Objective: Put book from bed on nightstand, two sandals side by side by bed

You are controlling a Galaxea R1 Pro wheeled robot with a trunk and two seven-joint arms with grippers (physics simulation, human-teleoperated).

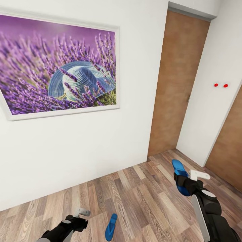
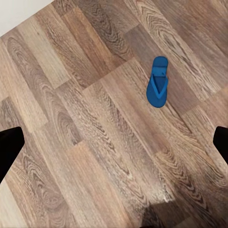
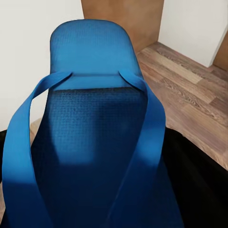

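Note:
One bright blue sandal [image 1: 111, 227] lies flat on the wood-plank floor, just right of my left gripper [image 1: 78, 217]. In the left wrist view this sandal [image 2: 157, 81] lies ahead on the floor, and the gripper's dark fingertips [image 2: 9, 148] stand wide apart, open and empty. My right gripper [image 1: 183, 181] is held up over the floor and shut on the other sandal [image 1: 178, 169]. In the right wrist view that sandal [image 3: 90, 133] is seen close up, straps towards the camera. The book, the bed and the nightstand are out of view.
A white wall with a large framed lavender picture [image 1: 58, 67] stands ahead. A brown door [image 1: 176, 84] sits in the corner to the right, with another brown panel [image 1: 228, 151] at the far right. Wood-plank floor [image 1: 144, 198] lies between the arms.

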